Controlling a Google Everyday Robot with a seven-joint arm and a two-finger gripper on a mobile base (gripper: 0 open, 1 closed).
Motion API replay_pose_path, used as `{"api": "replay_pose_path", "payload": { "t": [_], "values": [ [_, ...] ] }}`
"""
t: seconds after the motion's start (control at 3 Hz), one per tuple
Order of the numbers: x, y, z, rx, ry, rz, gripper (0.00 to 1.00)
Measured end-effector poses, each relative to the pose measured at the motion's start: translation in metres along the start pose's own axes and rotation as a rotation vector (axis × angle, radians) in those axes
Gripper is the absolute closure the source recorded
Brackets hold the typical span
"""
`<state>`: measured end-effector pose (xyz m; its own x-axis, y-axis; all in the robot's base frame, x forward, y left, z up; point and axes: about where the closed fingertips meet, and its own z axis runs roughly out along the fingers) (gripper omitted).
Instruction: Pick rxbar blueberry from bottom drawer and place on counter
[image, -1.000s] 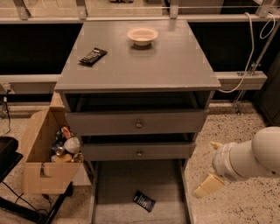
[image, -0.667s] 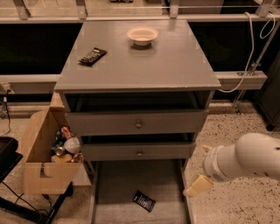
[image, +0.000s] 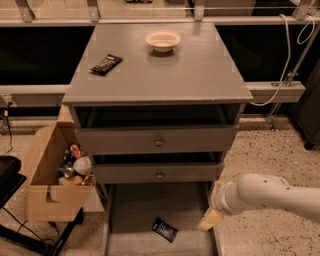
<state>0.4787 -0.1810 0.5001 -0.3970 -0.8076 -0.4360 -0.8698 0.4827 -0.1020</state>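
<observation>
The rxbar blueberry (image: 164, 229), a small dark packet with pale lettering, lies flat on the grey floor of the open bottom drawer (image: 135, 205). The grey counter (image: 190, 65) tops the cabinet. My gripper (image: 209, 220), with pale tan fingers on a white arm coming in from the right, hangs at the drawer's right wall, to the right of the packet and apart from it.
On the counter lie a longer black bar with white marks (image: 105, 64) and a shallow cream bowl (image: 163, 40). Two upper drawers with round knobs (image: 159, 142) stand above. A cardboard box of clutter (image: 52, 175) stands left of the cabinet. A white cable (image: 285, 55) hangs at the right.
My arm has moved left, bringing the gripper from the floor beside the cabinet to the right wall of the bottom drawer. The packet has not moved.
</observation>
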Motion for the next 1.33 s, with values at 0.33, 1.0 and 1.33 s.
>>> {"api": "replay_pose_path", "payload": {
  "t": [0.33,1.0,1.33],
  "values": [
    [0.014,-0.002,0.052,-0.026,0.001,0.006,0.00],
    [0.026,0.001,0.090,-0.067,-0.003,0.028,0.00],
    [0.020,0.010,0.105,-0.070,-0.004,0.011,0.00]
  ]
}}
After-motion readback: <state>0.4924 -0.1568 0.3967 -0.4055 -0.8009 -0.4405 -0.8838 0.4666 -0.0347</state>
